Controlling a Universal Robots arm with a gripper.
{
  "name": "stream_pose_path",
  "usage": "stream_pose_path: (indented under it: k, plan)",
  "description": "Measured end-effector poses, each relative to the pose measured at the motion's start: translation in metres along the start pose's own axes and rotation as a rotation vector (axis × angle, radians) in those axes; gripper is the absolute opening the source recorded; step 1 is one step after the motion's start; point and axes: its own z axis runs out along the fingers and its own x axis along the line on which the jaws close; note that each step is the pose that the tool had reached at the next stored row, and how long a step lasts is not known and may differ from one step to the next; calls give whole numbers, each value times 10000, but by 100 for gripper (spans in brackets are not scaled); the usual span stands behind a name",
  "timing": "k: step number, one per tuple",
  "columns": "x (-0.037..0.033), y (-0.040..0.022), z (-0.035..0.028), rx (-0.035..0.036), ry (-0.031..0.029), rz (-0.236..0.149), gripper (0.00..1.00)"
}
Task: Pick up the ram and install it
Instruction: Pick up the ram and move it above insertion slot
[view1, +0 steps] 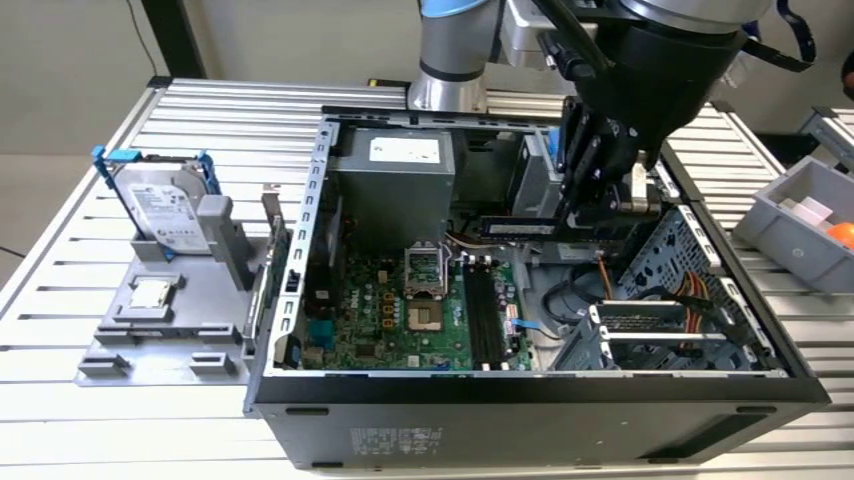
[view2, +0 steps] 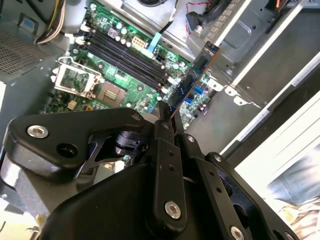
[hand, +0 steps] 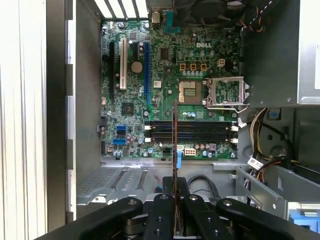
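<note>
The pincer (view2: 167, 119) is clamped shut on the middle of the ram (view2: 192, 82), which juts out on both sides of it, above the motherboard's black slots (hand: 192, 132). The stick looks light, stiff and fragile, and is safest held by its flat faces.

Slatted metal table (view1: 54, 295) carries open computer case (view1: 534, 432), grey fixture tray (view1: 160, 342), grey bin (view1: 787, 232) at exterior view's right.

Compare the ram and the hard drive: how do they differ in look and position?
The ram is a thin dark stick; the hard drive is a thick silver box in a blue bracket. The ram is held by the end effector above the motherboard; the hard drive stands on a grey stand outside the case. Neither is installed.
</note>
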Motion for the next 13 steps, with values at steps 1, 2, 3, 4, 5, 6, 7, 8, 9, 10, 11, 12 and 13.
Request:
stream_pose_path:
  k: [1, 2, 3, 4, 5, 6, 7, 8, 9, 10, 11, 12, 13]
  plan:
    - [-20, 1, 0, 0, 0, 0, 0]
    - [-36, 1, 0, 0, 0, 0, 0]
    - [-52, 1, 0, 0, 1, -1, 0]
    - [-68, 2, 0, -1, 1, -1, 0]
    - [-83, 2, 0, -1, 1, 0, 0]
    - [-98, 3, 0, 0, 1, 0, 0]
    - [-107, 2, 0, 0, 2, 0, 0]
    - [-110, 2, 0, 0, 1, -2, 0]
    - [-113, 2, 0, 0, 1, -2, 0]
    - [-117, 3, 0, 0, 1, 0, 0]
    - [-127, 4, 0, 0, 1, 1, 0]
    - [-143, 5, 1, 0, -1, 2, 0]
    - [-163, 5, 0, 0, 1, 1, 0]
